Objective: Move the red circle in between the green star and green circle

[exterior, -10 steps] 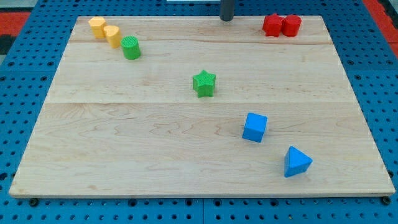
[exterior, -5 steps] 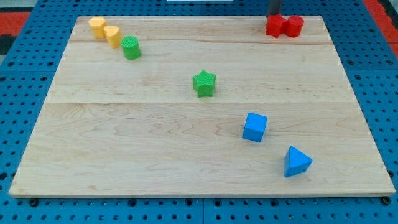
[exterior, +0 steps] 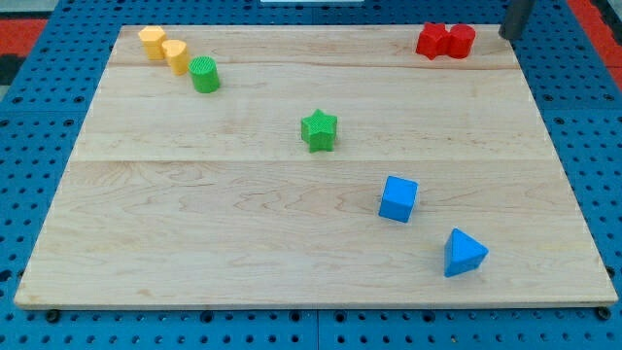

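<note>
The red circle (exterior: pixel 461 40) sits at the board's top right, touching a second red block (exterior: pixel 432 40) on its left. The green star (exterior: pixel 319 129) lies near the board's middle. The green circle (exterior: pixel 204 74) stands at the upper left. My tip (exterior: pixel 511 36) is at the view's top right, just past the board's right edge, a short way right of the red circle and apart from it.
Two yellow blocks (exterior: pixel 151 41) (exterior: pixel 176 55) sit beside the green circle at the upper left. A blue cube (exterior: pixel 397 198) and a blue triangle (exterior: pixel 464 253) lie at the lower right. The wooden board (exterior: pixel 243 243) rests on a blue pegboard.
My tip has moved right along the board's top edge, from left of the red blocks, past them, to their right. The red pair shifted slightly right.
</note>
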Available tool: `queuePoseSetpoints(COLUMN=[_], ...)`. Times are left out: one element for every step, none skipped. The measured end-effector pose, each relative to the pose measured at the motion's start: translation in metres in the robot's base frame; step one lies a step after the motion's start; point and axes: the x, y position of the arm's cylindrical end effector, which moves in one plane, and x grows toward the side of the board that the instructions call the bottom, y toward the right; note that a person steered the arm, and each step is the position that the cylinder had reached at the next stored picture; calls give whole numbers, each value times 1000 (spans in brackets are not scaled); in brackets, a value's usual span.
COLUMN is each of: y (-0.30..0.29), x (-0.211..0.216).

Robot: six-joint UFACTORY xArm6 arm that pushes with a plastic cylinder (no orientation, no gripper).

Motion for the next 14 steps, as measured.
queuePoseSetpoints(y=[-37,-70,-61,-17,-43,-126,-192,-224,-254,-311,-316,-316,-316,-318], x=[4,-25,-30,-43,-43,-43,-42,-36,-34,-23,3,31,57,38])
